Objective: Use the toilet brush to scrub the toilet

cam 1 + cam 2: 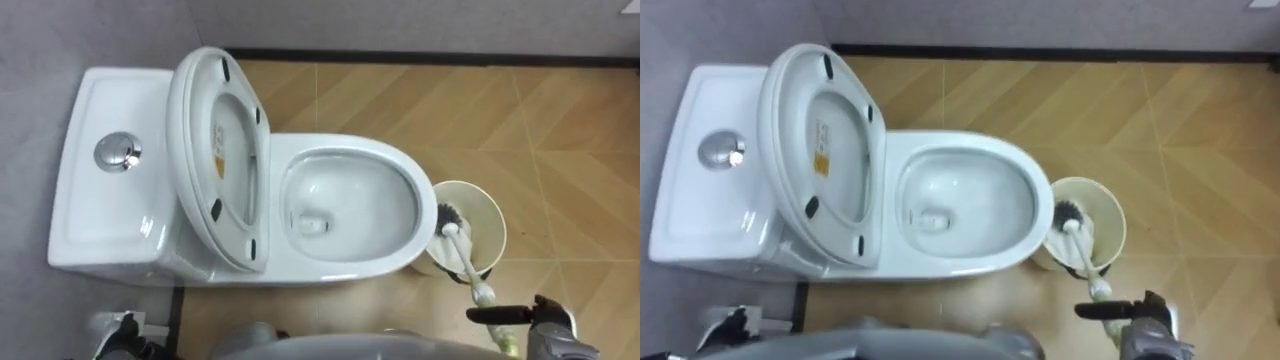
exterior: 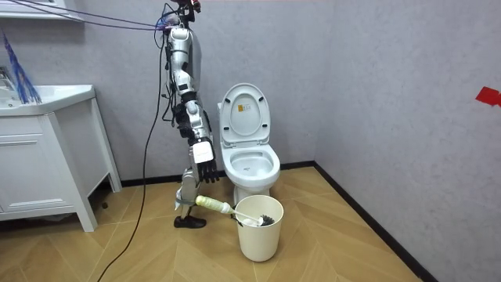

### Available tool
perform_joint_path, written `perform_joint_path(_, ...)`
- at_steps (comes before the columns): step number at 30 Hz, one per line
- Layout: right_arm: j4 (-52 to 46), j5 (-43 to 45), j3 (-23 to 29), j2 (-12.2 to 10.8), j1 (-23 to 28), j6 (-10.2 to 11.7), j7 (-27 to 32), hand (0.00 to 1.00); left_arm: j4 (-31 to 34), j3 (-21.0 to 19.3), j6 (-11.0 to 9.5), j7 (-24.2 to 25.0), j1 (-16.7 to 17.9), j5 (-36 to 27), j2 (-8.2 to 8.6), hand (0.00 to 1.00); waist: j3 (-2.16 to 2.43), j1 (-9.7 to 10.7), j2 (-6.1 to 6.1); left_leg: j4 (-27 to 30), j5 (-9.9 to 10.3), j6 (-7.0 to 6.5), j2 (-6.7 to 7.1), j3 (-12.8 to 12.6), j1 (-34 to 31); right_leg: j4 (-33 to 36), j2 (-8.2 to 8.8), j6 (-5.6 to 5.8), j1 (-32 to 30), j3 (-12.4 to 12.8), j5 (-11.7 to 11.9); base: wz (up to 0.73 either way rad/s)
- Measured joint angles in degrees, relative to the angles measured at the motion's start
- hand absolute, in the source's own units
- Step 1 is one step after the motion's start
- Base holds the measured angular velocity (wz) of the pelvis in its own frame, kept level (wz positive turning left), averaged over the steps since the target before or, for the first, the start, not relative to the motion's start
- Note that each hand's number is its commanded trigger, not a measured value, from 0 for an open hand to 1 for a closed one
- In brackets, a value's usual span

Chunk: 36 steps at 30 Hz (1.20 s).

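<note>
Cream bucket (image 1: 490, 208) sits on the floor just fwd of the right hand (image 1: 556, 326), close against the toilet's front end. In it is the toilet brush (image 1: 466, 262). Its bristle head (image 1: 447, 214) is down inside on the toilet side, and the handle slants out over the rim back toward the hand. Toilet bowl (image 1: 345, 195), fwd and left of the hand past the bucket, is uncovered, w/ a little water at the drain.

Right hand is at the handle's end. In the eye views one dark finger (image 1: 492, 314) stretches straight across the handle. In the room view the fingers hang loose w/ a gap above it, so the hand is spread and holds nothing. Left hand (image 1: 112, 332) is at the lower left edge, far across from the right one; whether it's open or closed can't be told.

Seat and lid (image 1: 222, 150) stand raised against the tank (image 1: 100, 210), which has a round chrome flush button (image 1: 118, 152) on top. All of that is well left of the right hand. Wood-pattern floor (image 1: 570, 120) lies fwd and right of it, w/ grey wall (image 1: 60, 40) beyond the tank. In the room view a white vanity cabinet (image 2: 43, 168) stands well behind the hand. Btw hand and bowl stands the bucket.

Brush has a white shaft, a yellow-green grip at the hand end and dark bristles on a white head.
</note>
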State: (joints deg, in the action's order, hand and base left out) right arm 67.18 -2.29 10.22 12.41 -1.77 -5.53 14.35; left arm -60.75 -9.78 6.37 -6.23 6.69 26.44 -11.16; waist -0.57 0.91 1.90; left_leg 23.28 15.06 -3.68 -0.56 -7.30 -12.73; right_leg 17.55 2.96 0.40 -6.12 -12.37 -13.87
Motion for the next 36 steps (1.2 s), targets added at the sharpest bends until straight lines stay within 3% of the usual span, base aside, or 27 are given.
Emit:
perform_joint_path(2, 1.8, -0.1, 0.0, 0.8, -2.9, 0.5, 1.1, 0.0, 0.1, 1.3, -1.1, -1.6, -1.5, -2.1, -0.14, 0.0, -0.34, -0.2, -0.53, 2.1, 0.1, -0.3, -0.27, 0.2, -4.6, 3.3, 0.26, -0.02, -5.0, -0.2, 0.0, 0.0)
perform_joint_path(5, 3.0, -0.4, -1.5, 2.0, -5.0, 0.7, 2.5, 0.0, 0.2, 3.4, -1.6, -3.4, -3.6, -2.5, -0.26, 0.0, -0.27, -1.6, -1.02, 5.2, 0.0, -0.8, -0.42, 0.6, -10.0, 6.9, 0.57, -0.17, -10.5, -0.3, -0.1, -0.03)
perform_joint_path(9, 5.1, -0.3, -3.6, 2.9, -8.2, 0.7, 3.4, 0.0, 0.4, 7.0, -2.2, -4.4, -6.5, -7.7, -0.63, 0.0, -0.33, -2.0, -0.85, 7.7, -1.0, -1.52, 0.36, 1.2, -16.6, 12.3, 2.01, -0.57, -18.2, -0.6, -0.6, 0.1)
perform_joint_path(12, 7.1, 0.1, -4.7, 4.1, -10.8, 1.1, 3.4, 0.0, 3.0, 9.1, -2.9, -4.5, -8.6, -10.4, -0.63, 0.0, -0.72, -2.8, -0.58, 10.8, -1.7, -1.91, 0.82, 1.5, -22.4, 16.8, 3.22, -0.86, -24.3, -0.9, -1.6, 0.14)
perform_joint_path(16, 9.4, 0.1, -8.6, 8.0, -14.3, 1.2, 3.8, 0.0, 7.0, 13.8, -3.3, -4.5, -11.9, -15.4, -1.2, 0.0, -0.99, -3.1, -0.54, 15.5, -2.0, -2.01, 1.31, 2.1, -30.9, 22.9, 5.11, -1.21, -33.1, -1.3, -3.4, 0.15)
perform_joint_path(18, 9.6, -0.2, -10.9, 9.9, -16.1, 1.1, 3.9, 0.0, 7.9, 16.1, -3.9, -4.5, -13.3, -18.6, -1.35, 0.0, -1.36, -3.4, -0.43, 17.3, -2.3, -2.25, 1.43, 1.9, -34.8, 25.6, 5.95, -1.34, -37.0, -1.7, -3.4, 0.0)
perform_joint_path(23, 9.1, -1.9, -12.6, 13.5, -18.1, 1.0, 4.6, 0.0, 12.5, 18.8, -4.4, -4.6, -15.5, -23.9, -1.93, 0.0, -1.83, -4.3, -0.69, 21.9, -2.3, -2.45, 1.43, 2.0, -43.0, 30.9, 6.02, -1.81, -45.3, -0.5, -4.1, 0.03)
perform_joint_path(28, 9.0, -1.9, -13.7, 14.7, -21.3, 1.4, 5.9, 0.0, 16.5, 21.3, -5.1, -4.9, -16.6, -27.0, -3.0, 0.0, -2.04, -4.3, -0.73, 26.2, -1.8, -2.53, 2.04, 1.7, -49.1, 37.4, 8.14, -2.48, -52.0, -0.3, -6.3, 0.13)
perform_joint_path(36, 8.1, -3.7, -16.0, 15.8, -23.2, 3.0, 7.2, 0.0, 21.5, 24.1, -5.3, -4.9, -17.7, -27.0, -3.03, 0.0, -2.24, -4.6, -1.33, 31.4, -0.6, -2.23, 2.18, 1.1, -55.6, 44.1, 10.02, -3.66, -58.9, -0.2, -8.9, 0.07)
